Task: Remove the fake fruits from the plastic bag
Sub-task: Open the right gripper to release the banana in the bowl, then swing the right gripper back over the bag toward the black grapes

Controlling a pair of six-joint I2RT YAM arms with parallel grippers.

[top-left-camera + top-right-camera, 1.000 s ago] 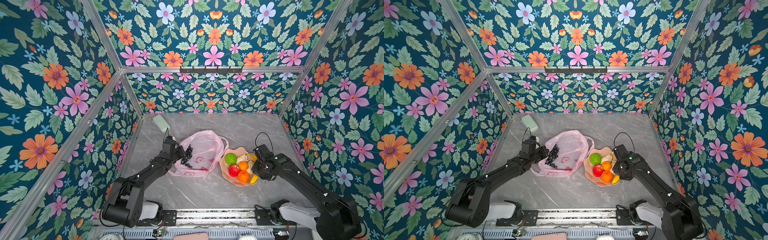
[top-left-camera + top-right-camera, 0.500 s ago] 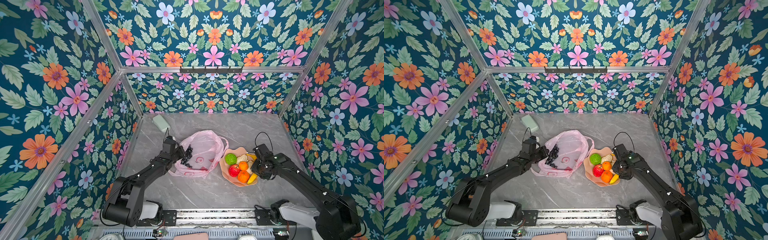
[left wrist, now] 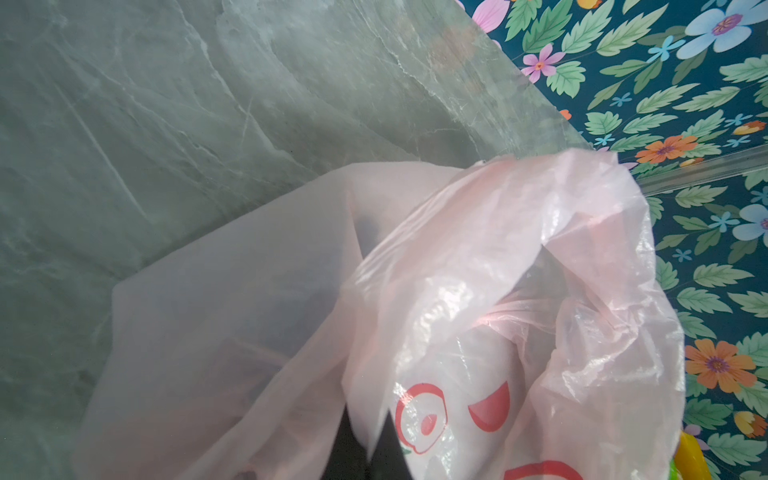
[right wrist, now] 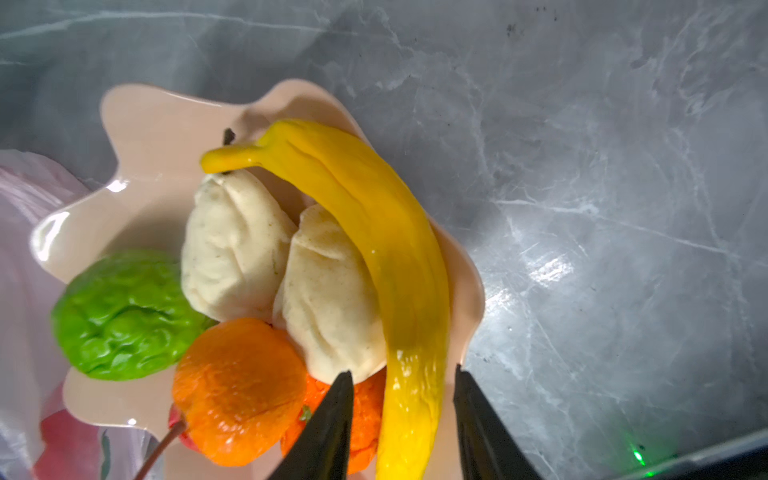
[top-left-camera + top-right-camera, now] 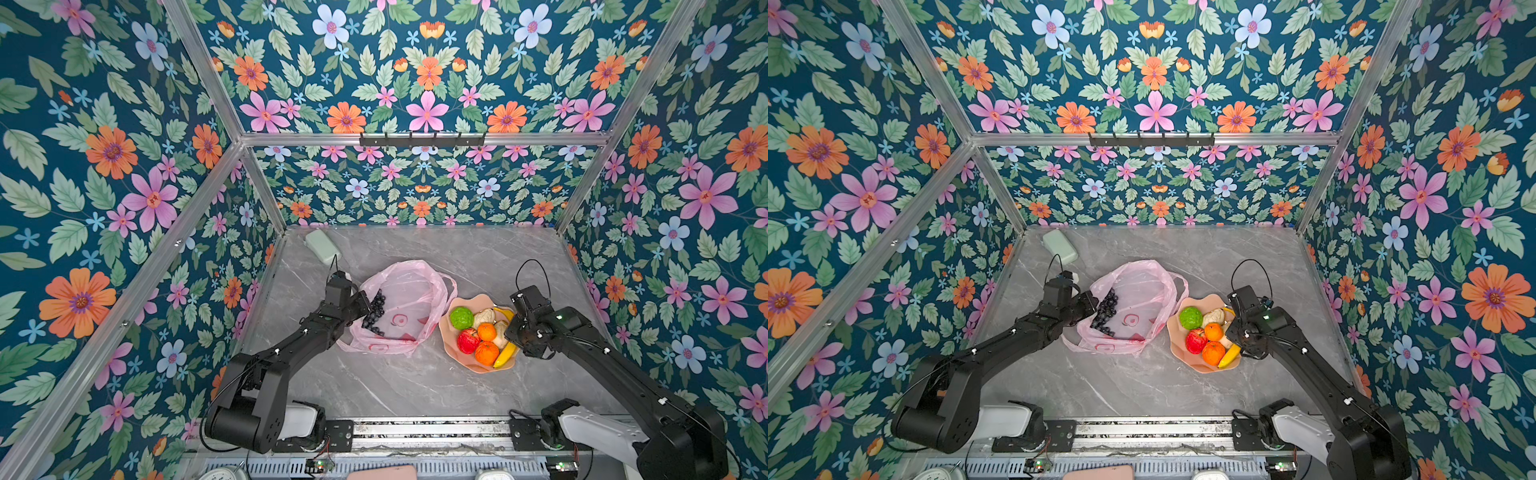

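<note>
Two black arms reach out from the near rail over the grey marble table [image 5: 415, 390], so let's take them in turn. The left arm [image 5: 299, 345] runs low and long from its base, elbow down near the rail, forearm angled up and inward, wrist turned toward the middle. The left gripper [image 5: 365, 304] sits right at the left rim of the plastic bag [image 5: 411, 291], its pincer pressed together on the pink film. In the left wrist view the film rises from the dark fingertips [image 3: 349, 453] and balloons open. Inside the bag, just beside that gripper, lies the grape bunch [image 5: 376, 312], dark purple, the only fruit seen in there in both top views. Over to the right, the right arm [image 5: 602, 353] comes in from its base near the right wall, forearm sloping toward the centre, wrist bent down over the right edge of the peach bowl [image 5: 471, 368], which stands on the table just right of the bag. The right gripper [image 4: 402, 369] hangs with its fingers [image 4: 332, 419] spread, one on either side of the banana [image 4: 374, 232], a gap showing on each side, so it grips nothing. The banana lies along the bowl's outer edge, resting against the two cream pieces [image 4: 232, 245]. Sharing the bowl are the green fruit [image 4: 124, 316], two oranges [image 4: 237, 386] and the red apple [image 5: 467, 340].
</note>
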